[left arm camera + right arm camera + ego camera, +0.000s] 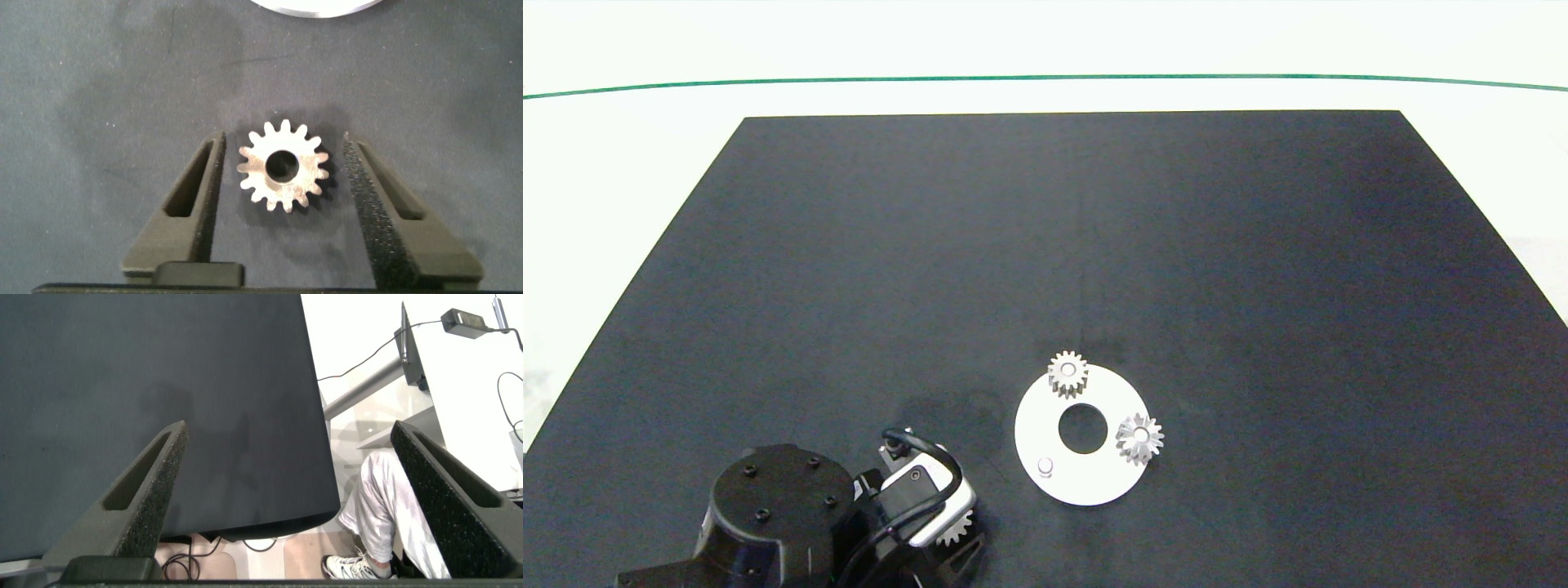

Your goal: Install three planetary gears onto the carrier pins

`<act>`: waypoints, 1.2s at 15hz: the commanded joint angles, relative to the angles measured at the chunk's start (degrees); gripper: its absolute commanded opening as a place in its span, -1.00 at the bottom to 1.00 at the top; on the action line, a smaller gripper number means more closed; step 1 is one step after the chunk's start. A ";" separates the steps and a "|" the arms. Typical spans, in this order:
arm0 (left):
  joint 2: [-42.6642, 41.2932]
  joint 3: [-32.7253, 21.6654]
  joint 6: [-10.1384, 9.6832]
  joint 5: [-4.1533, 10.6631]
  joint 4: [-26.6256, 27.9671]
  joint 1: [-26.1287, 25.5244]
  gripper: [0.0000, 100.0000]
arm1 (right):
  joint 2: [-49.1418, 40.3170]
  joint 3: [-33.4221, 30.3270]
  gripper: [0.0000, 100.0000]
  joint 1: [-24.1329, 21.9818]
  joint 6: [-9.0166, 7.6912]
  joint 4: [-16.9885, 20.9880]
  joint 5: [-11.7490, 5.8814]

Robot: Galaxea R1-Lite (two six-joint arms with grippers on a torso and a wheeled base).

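Observation:
A flat white disc [1086, 474] lies on the black mat, right of my left arm. Two silvery planetary gears sit on carrier pins: one [1067, 373] at the disc's far edge, one [1139, 438] at its right edge. The third carrier pin [1045, 466] stands bare at the disc's near left. A third gear [283, 166] lies flat on the mat between the fingers of my left gripper [282, 163], which is open around it with a gap on each side. In the head view this gear [954, 529] peeks out under the wrist. My right gripper [286, 449] is open and holds nothing.
The black mat [1258, 269] covers the table to its edges. The right wrist view looks past the mat's edge to the floor, where a person's leg [380, 510] and shoe [351, 567] show, with cables and a stand nearby.

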 commanded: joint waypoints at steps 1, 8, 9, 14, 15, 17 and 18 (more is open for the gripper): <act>0.17 0.12 0.20 0.09 -0.27 0.08 -0.01 | 0.13 0.03 1.00 0.03 -0.11 0.18 -0.14; 0.78 0.56 0.91 0.00 -0.27 0.08 -0.31 | 0.13 -0.23 1.00 0.03 -0.02 0.18 -0.22; 0.78 0.65 0.91 0.00 -0.27 0.08 -0.34 | 0.13 -0.32 1.00 0.03 -0.02 0.18 -0.22; 0.61 1.27 0.91 0.00 -0.18 0.17 -0.55 | 0.13 -0.41 1.00 0.03 -0.02 0.09 -0.22; 0.61 1.27 0.91 0.00 -0.27 0.08 -0.58 | 0.13 -0.50 1.00 0.03 -0.11 0.09 -0.22; 0.43 1.27 1.00 0.00 -0.18 -0.01 -0.67 | 0.13 -0.50 1.00 0.03 -0.11 0.01 -0.22; 0.17 1.18 1.00 0.17 -0.18 -0.10 -0.70 | 0.13 -0.50 1.00 0.03 -0.11 0.01 -0.22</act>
